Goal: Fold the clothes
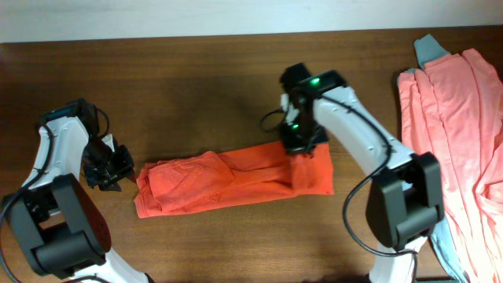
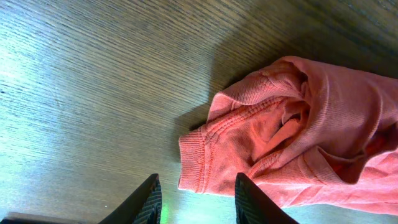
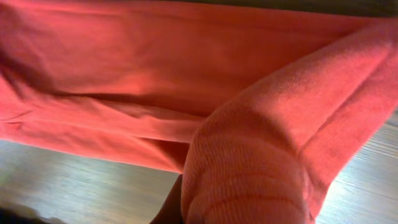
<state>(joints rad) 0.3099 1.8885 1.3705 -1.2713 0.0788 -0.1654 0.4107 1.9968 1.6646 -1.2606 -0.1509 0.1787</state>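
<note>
At my far left, my left pincer [image 1: 110, 167] sits low over the dark wooden worktop [image 1: 196, 86], its jaws standing apart with nothing between them. In its own camera the two dark fingers [image 2: 151, 200] frame bare wood and the very edge of the cloth.

Just beside it lies the left end of the orange-red T-shirt [image 1: 228, 182]. The shirt is gathered into a long, narrow band running left to right across the middle of the worktop, slightly tilted so the right end lies farther from me. The left end is rumpled and bunched; close up [image 2: 298, 124] it shows soft folds tucked into each other and a ribbed, stitched edge [image 2: 199, 155] lying flat on the wood. I can see no print on it.

At the band's right end, my right pincer [image 1: 297, 145] is closed on the cloth. Its camera is filled with orange-red fabric [image 3: 155, 74], a thick ribbed fold bulging right at the fingers, which are mostly hidden.

Well apart, at the worktop's right edge, a salmon-pink garment [image 1: 448, 134] lies in long pleats, with a grey-blue garment [image 1: 428, 49] peeking out beneath it.
</note>
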